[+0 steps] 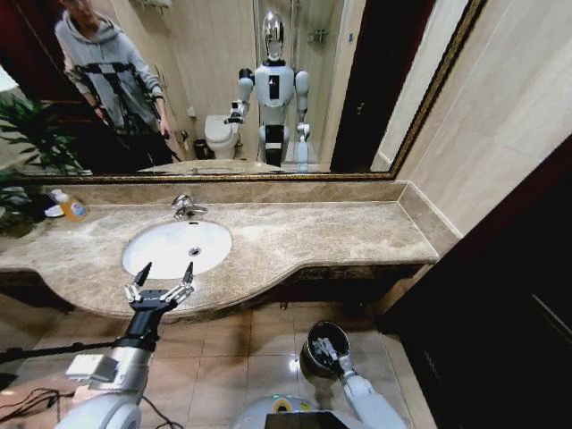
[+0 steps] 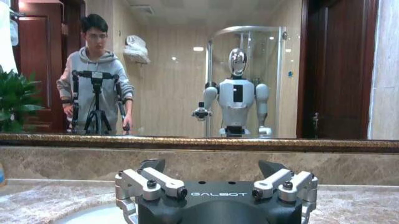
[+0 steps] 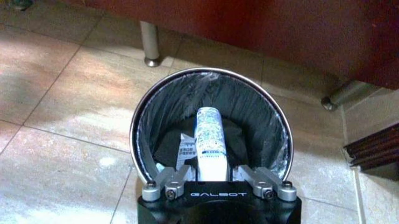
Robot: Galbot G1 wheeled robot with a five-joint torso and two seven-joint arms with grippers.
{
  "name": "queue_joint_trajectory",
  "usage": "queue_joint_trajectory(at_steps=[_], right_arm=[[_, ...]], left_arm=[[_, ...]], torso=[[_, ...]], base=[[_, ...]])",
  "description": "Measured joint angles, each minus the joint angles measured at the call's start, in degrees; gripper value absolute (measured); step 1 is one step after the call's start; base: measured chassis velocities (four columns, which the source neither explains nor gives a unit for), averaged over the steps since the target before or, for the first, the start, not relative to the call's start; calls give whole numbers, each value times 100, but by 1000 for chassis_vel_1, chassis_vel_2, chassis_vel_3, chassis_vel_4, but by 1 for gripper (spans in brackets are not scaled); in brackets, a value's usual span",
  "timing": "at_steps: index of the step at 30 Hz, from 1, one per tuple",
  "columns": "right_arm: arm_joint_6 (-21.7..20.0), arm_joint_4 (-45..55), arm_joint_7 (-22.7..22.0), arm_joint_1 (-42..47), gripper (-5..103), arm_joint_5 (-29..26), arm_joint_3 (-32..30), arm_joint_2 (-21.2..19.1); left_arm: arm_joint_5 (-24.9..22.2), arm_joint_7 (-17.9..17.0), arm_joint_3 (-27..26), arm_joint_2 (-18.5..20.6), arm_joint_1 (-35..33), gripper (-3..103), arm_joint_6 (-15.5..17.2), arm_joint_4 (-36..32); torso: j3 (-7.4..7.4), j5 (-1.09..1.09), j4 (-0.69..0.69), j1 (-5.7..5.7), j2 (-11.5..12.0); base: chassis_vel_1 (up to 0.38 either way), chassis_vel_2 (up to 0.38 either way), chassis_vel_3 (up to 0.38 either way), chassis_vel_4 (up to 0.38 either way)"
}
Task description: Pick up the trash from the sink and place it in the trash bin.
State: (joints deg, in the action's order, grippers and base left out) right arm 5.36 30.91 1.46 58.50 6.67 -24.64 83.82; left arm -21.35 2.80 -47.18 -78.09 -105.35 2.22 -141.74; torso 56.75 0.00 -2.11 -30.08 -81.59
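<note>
While the left gripper (image 1: 164,277) waits with fingers spread wide at the sink's (image 1: 143,253) six o'clock rim, the right gripper (image 3: 212,179) clamps a white tube (image 3: 210,140) over the bin (image 3: 274,126), apparently positioned for dropping it inside.

A bathroom: oval white porcelain sink (image 1: 176,248) in a beige marble countertop (image 1: 304,234), wide gilt-framed wall mirror (image 1: 223,85) reflecting a toilet (image 1: 219,135) and a glass shower stall (image 2: 249,79).

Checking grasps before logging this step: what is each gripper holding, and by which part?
The right gripper holds a white tube by its near end, over the trash bin. The left gripper, by the sink, is open and holds nothing.
</note>
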Motion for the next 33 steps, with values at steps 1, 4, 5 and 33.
queue_joint_trajectory(at_steps=[1,4,5,33], right_arm=[[7,-22,-20,-15,25,12,-1,3],[7,-22,-63,-20,29,28,-2,7],[7,-13,-90,-20,35,29,-3,8],[-745,3334,-92,1668,100,-1008,-34,-294]], left_arm=[[0,0,0,0,0,100,0,0],[0,0,0,0,0,100,0,0],[0,0,0,0,0,100,0,0],[0,0,0,0,0,100,0,0]], torso=[[0,0,0,0,0],[0,0,0,0,0],[0,0,0,0,0],[-1,1,0,0,0]], base=[[0,0,0,0],[0,0,0,0],[0,0,0,0],[0,0,0,0]])
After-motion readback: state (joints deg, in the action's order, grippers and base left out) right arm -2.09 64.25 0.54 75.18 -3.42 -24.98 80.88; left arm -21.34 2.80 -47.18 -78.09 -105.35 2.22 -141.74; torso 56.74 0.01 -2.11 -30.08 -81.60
